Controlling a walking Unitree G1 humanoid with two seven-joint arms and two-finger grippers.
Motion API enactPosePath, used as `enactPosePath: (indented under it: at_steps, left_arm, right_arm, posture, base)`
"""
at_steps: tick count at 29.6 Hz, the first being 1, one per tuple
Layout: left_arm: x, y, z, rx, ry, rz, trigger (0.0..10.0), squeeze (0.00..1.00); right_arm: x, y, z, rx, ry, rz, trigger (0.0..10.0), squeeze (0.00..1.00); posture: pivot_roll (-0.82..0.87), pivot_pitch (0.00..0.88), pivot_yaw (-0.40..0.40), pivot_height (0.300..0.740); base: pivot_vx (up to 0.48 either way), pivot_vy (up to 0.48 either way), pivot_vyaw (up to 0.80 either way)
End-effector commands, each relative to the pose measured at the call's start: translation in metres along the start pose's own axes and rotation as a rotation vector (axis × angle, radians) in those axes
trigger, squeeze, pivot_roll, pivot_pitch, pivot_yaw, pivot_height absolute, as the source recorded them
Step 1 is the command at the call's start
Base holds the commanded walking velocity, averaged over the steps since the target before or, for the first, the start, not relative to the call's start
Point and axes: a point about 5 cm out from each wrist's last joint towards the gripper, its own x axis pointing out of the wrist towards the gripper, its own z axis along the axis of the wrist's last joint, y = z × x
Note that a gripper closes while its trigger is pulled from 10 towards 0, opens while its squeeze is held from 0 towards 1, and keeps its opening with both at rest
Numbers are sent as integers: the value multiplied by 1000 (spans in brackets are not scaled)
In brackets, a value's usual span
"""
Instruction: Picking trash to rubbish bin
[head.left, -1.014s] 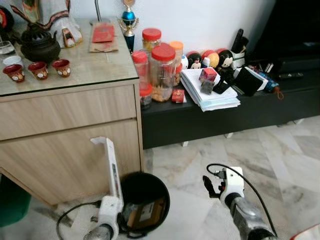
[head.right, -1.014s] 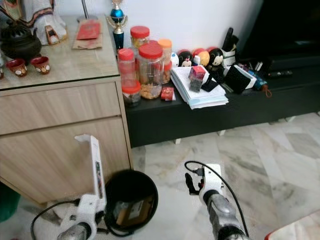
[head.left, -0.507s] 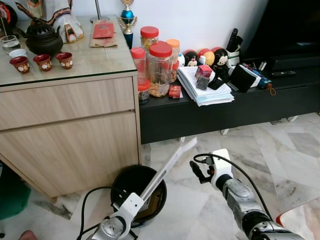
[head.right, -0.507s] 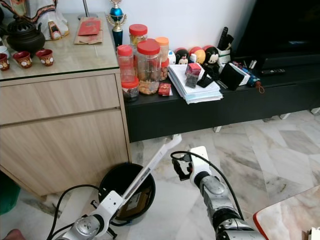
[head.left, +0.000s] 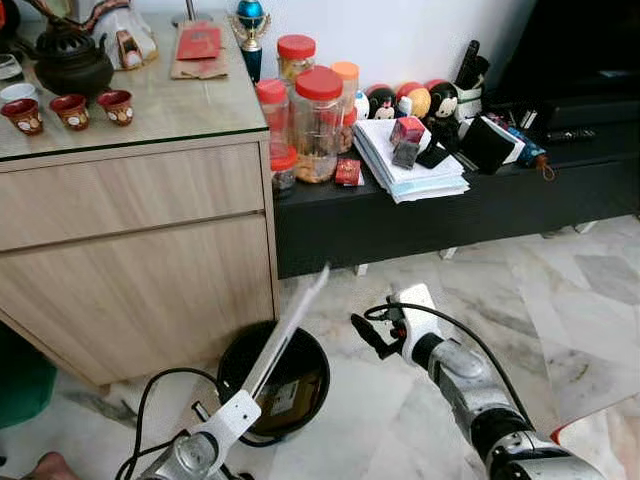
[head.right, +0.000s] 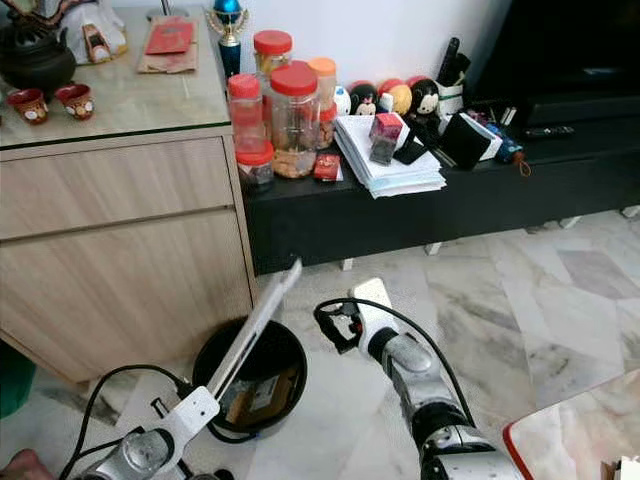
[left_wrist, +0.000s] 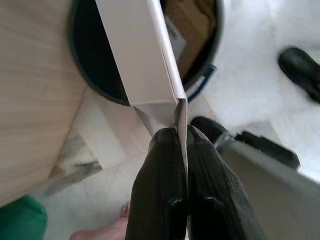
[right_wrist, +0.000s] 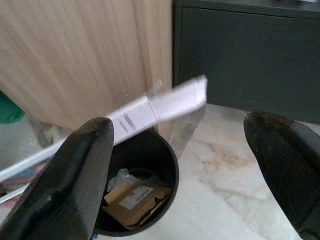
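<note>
At the lower left, the left gripper (left_wrist: 181, 137) has its fingers (left_wrist: 159, 200) clamped together on one end of a long, flat white cardboard strip (head.left: 288, 332). The strip slants up and to the right across the mouth of a round black rubbish bin (head.left: 313, 395) that stands on the marble floor (head.left: 560, 310), just beside a light wooden cabinet (head.left: 140, 260). Inside the bin lies a brown cardboard box with a white label (right_wrist: 134, 196), partly hidden by the strip and the bin's rim. The strip's far end is blurred. To the right, the right gripper (head.left: 372, 336) hovers above the floor near the bin, its fingers (right_wrist: 65, 175) spread wide apart and holding nothing. Behind, a low black shelf (head.left: 400, 215) carries red-lidded jars (head.left: 318, 125) and a stack of papers (head.left: 410, 175).
</note>
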Motion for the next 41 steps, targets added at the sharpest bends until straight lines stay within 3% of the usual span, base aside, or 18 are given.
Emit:
enactPosePath:
  at_steps: [1, 4, 9, 14, 23, 24, 25, 26, 40, 41]
  left_arm:
    - [-1, 1, -4, 45, 15, -27, 10000, 0]
    - [-4, 11, -10, 82, 43, 25, 10000, 0]
    - [-8, 30, -14, 40, 49, 131, 10000, 0]
    - [-9, 29, -14, 58, 49, 127, 10000, 0]
    - [-9, 38, -7, 14, 15, 158, 10000, 0]
    - [-8, 38, -6, 17, 12, 159, 10000, 651]
    - [-8, 38, -6, 17, 12, 159, 10000, 651]
    - [-8, 39, -5, 17, 9, 160, 10000, 1000]
    - [-9, 45, 0, -26, -18, 213, 10000, 1000]
    - [-9, 46, 1, -48, -30, 234, 10000, 0]
  right_arm:
    - [2, 2, 3, -23, 3, 22, 10000, 0]
    - [4, 7, 6, -27, -13, 67, 10000, 0]
    - [5, 21, 12, -117, -20, 217, 10000, 0]
    - [5, 26, 20, -160, -47, 284, 10000, 0]
    - [4, 27, 23, -158, -53, 287, 10000, 0]
    - [3, 27, 23, -160, -52, 290, 10000, 0]
    - [3, 27, 23, -160, -52, 290, 10000, 0]
    - [3, 27, 22, -157, -52, 288, 10000, 0]
    - [-1, 24, 22, -142, -49, 270, 10000, 0]
    - [0, 23, 22, -137, -52, 259, 10000, 0]
  posture:
    - [-7, 142, -83, 740]
    - [-9, 129, -77, 740]
    - [-11, 103, -75, 740]
    - [-12, 92, -79, 740]
    - [-10, 109, -91, 740]
    - [-12, 113, -92, 740]
    - [-12, 113, -92, 740]
    - [-12, 113, -92, 740]
    - [-13, 130, -101, 740]
    - [-12, 130, -101, 740]
  base:
    - [0, 0, 0]
    - [0, 0, 0]
    - [0, 0, 0]
    - [0, 0, 0]
    - [0, 0, 0]
    - [0, 0, 0]
    - [0, 0, 0]
    - [0, 0, 0]
    - [0, 0, 0]
    - [0, 0, 0]
